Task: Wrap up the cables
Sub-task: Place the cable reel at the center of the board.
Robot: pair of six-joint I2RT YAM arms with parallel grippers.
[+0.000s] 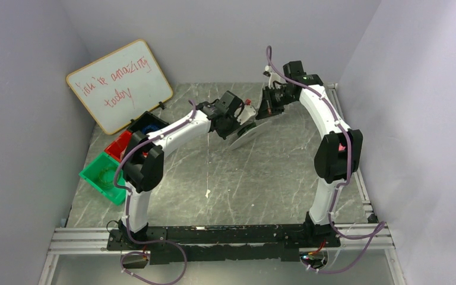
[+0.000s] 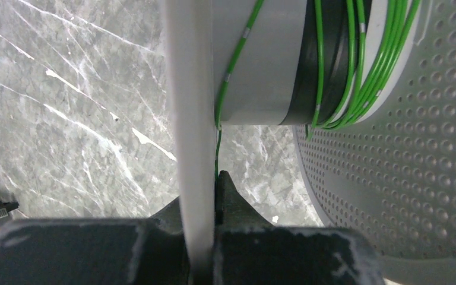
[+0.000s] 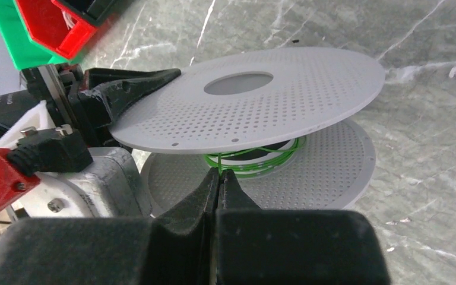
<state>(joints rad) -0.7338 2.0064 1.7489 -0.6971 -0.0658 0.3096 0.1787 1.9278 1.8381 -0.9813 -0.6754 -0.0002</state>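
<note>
A white spool of two perforated discs hangs tilted over the table (image 1: 246,135). The green cable (image 3: 255,163) is wound round its hub between the upper disc (image 3: 309,89) and the lower disc (image 3: 332,172). My left gripper (image 2: 205,184) is shut on the rim of one disc (image 2: 187,89), seen edge-on between its jaws. A cable strand (image 2: 217,148) runs down beside that rim, and more turns (image 2: 356,71) lie on the hub. My right gripper (image 3: 219,173) is shut on a single green strand that rises from its tips to the coil. In the top view both grippers, left (image 1: 241,119) and right (image 1: 271,110), meet at the spool.
A green bin (image 1: 102,176), a red bin (image 1: 119,144) and a black bin holding something blue (image 1: 148,124) stand at the table's left edge. A whiteboard (image 1: 119,83) leans in the back left corner. A small white scrap (image 1: 206,193) lies mid-table. Walls close in on three sides.
</note>
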